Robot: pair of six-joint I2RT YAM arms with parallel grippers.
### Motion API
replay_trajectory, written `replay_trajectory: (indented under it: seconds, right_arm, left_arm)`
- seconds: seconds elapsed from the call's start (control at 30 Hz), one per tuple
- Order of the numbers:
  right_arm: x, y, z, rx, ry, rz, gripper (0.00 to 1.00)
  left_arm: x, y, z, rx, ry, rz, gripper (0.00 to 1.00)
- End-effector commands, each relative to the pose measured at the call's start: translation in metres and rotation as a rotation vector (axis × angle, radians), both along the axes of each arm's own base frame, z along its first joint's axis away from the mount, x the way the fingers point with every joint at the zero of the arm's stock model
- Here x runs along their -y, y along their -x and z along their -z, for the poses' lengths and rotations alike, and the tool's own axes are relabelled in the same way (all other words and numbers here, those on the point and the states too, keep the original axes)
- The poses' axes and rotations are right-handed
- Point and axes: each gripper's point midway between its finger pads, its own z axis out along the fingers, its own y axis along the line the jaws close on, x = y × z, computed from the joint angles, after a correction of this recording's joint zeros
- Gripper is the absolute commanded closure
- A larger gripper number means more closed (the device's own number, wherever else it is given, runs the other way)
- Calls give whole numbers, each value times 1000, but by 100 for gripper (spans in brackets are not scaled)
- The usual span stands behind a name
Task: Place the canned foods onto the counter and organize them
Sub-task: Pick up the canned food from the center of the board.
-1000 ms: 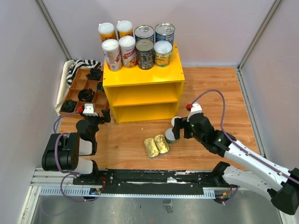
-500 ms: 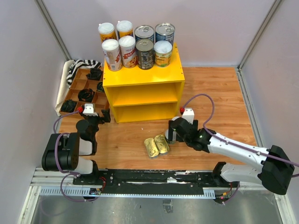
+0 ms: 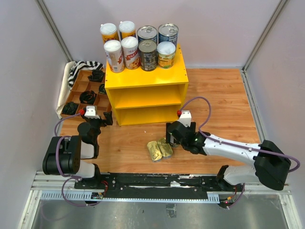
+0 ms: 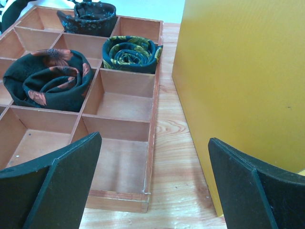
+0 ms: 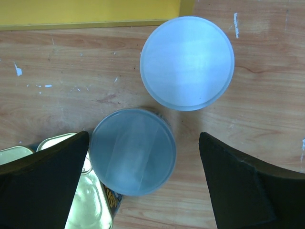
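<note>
My right gripper (image 5: 144, 139) hangs wide open above the nearer white-lidded can (image 5: 131, 151), its twin (image 5: 187, 63) just beyond, gold tins (image 5: 90, 210) just beside. Eight cans (image 3: 147, 55) stand on the counter (image 3: 145, 83) already. Pick-up step: I should drop, centre, then close without nudging neighbours.

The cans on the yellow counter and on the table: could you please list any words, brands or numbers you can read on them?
None can be read.
Labels on the eight cans atop the counter: too small and blurred.
Two white-lidded cans, right wrist view: lids blank.
The gold tins: no legible marking.
</note>
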Motion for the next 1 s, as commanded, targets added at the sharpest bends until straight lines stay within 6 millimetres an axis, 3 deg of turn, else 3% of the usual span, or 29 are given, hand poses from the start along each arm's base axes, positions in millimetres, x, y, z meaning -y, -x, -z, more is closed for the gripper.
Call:
replay_trajectory:
  seconds: [0.0, 0.13, 0.27, 0.37, 0.6, 0.73, 0.83, 0.93, 0.97]
  right_arm:
    - [-5, -4, 8, 3, 41, 17, 2]
    - [7, 1, 19, -32, 100, 35, 1]
    - [23, 5, 22, -23, 110, 65, 15]
    - [33, 5, 17, -1, 118, 78, 22]
    - [64, 1, 1, 62, 143, 98, 27]
    - [64, -5, 3, 75, 133, 53, 29]
    - [51, -10, -1, 88, 134, -21, 26]
    - [44, -10, -5, 82, 141, -76, 0]
    - [43, -8, -6, 81, 137, -95, 1]
  left_arm:
    - [2, -4, -7, 25, -15, 9, 0]
    - [2, -4, -7, 24, -14, 10, 0]
    - [2, -4, -6, 23, -14, 9, 0]
    - [2, -4, -7, 24, -14, 9, 0]
    - [2, -4, -6, 23, -14, 9, 0]
    - [2, -4, -7, 24, -15, 9, 0]
    - [2, -4, -6, 23, -14, 9, 0]
    - [2, -4, -7, 24, -14, 10, 0]
    - [2, -4, -7, 24, -14, 9, 0]
